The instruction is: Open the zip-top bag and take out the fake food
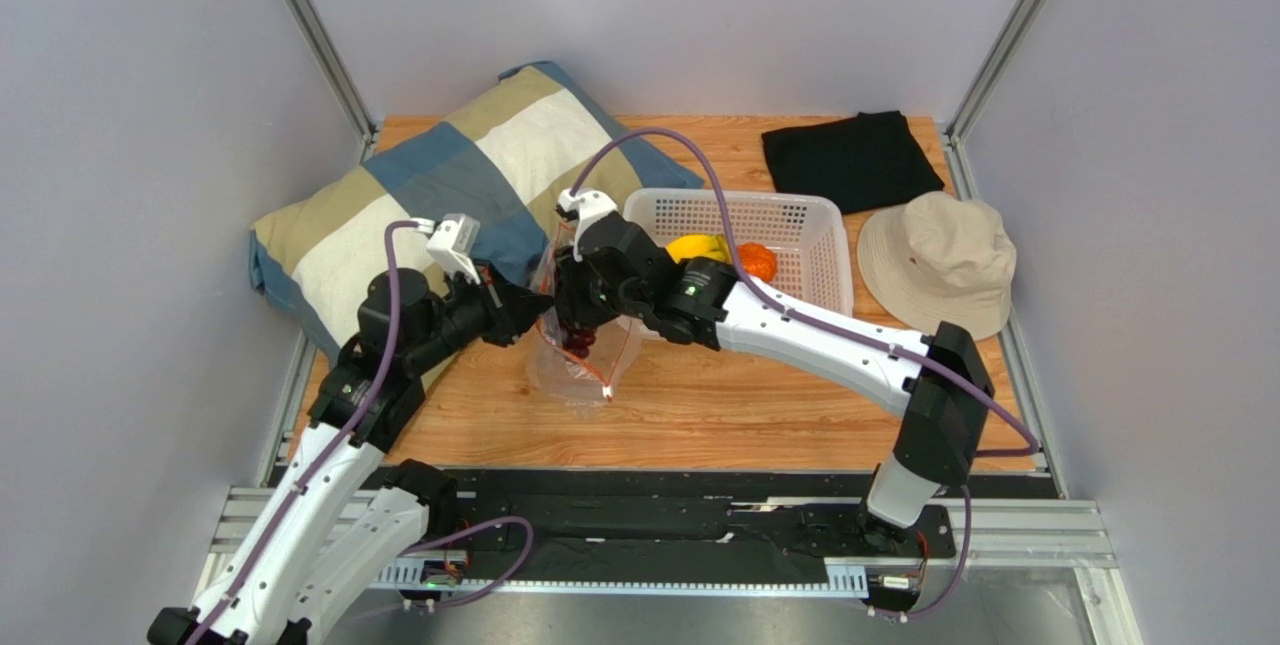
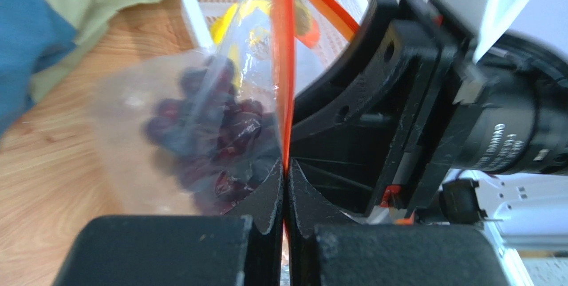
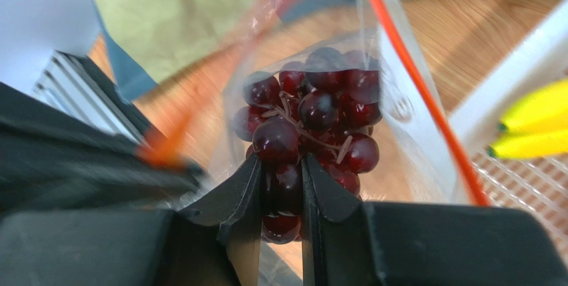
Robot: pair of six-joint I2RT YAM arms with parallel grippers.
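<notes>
Near the middle of the table (image 1: pixel 706 405), the bag (image 1: pixel 579 368) is held up above the wood, just left of the white basket (image 1: pixel 812 218) and in front of the checked pillow (image 1: pixel 451 180). Both arms meet over its mouth. The left gripper (image 2: pixel 285 179) is clenched on the bag's orange zipper strip (image 2: pixel 283 66), its two fingers pressed together with the strip running up from between them. The right gripper (image 3: pixel 281 186) reaches down into the bag's mouth between the two zipper edges. Its fingers are closed around the dark red grape bunch (image 3: pixel 313 113), with a grape held between the tips. The grape bunch is inside the bag. A yellow banana bunch (image 1: pixel 696 246) and an orange fruit (image 1: pixel 757 263) lie in the basket.
</notes>
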